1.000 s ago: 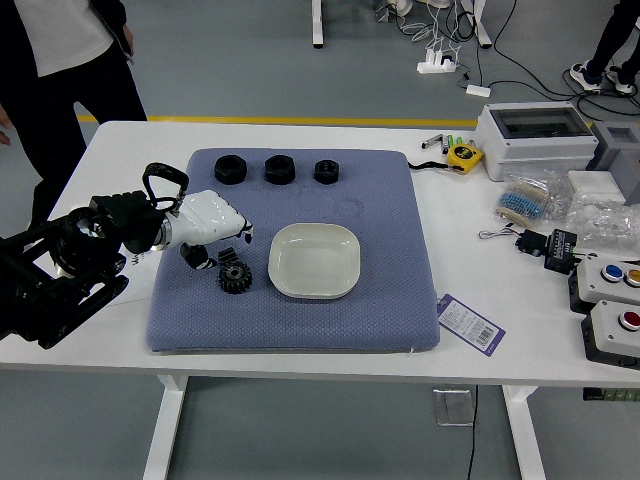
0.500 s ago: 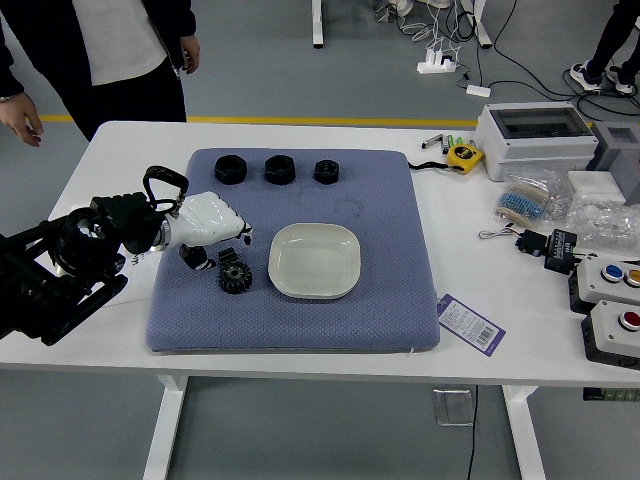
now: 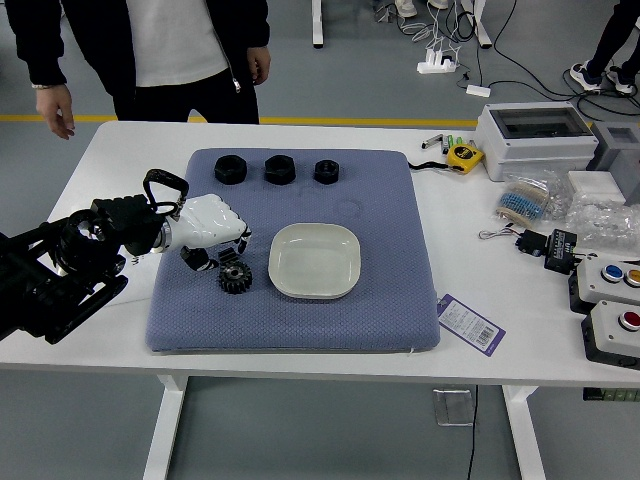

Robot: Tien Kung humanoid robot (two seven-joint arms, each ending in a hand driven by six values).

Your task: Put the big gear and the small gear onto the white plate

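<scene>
My left hand point(image 3: 224, 232) reaches in from the left over the blue mat, its white back up and its fingers slightly bent but open. Below its fingertips is a small dark toothed piece point(image 3: 229, 257), seemingly the small gear; whether the fingers touch it I cannot tell. The big black gear point(image 3: 235, 279) lies flat on the mat just in front of it, close to the white plate point(image 3: 314, 262). That plate holds nothing. My right arm is out of view.
Three black nuts point(image 3: 280, 169) line the mat's point(image 3: 390, 320) far edge. A tape measure point(image 3: 463, 156), white box point(image 3: 535, 140), plastic bags and button boxes point(image 3: 612, 332) are to the right. A person point(image 3: 180, 50) stands at the far left, hands hanging down.
My left hand's fingertips have bent slightly inward and down; the arm is almost unmoved. The person has moved right along the table's far side. Gears and plate are unchanged.
</scene>
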